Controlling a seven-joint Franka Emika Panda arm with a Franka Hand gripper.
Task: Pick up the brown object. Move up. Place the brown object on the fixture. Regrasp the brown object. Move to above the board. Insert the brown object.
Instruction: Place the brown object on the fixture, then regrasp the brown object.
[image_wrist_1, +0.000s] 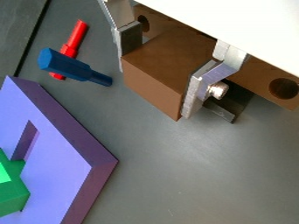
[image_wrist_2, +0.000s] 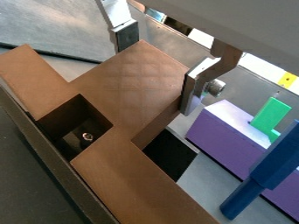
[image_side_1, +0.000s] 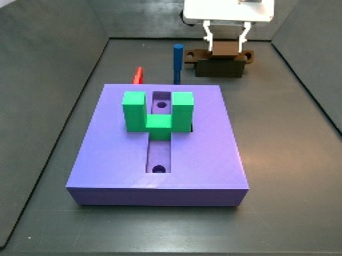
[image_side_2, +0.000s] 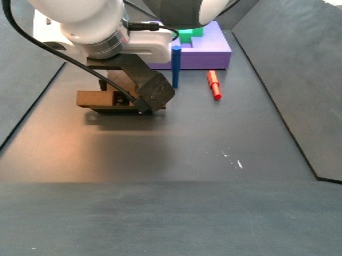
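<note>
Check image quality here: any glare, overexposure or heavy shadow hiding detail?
In a side view, the white arm housing above the gripper is blown out; in another side view, light sheens the dark floor beside the orange-brown bar on the dark olive fixture; in a wrist view, the bar's recesses sit in deep shadow.

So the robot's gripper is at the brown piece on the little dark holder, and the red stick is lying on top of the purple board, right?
Not quite. The red peg lies on the dark floor beside the board, not on top of it; a side view shows this. The rest holds: the gripper is at the brown object, which sits on the fixture.
</note>
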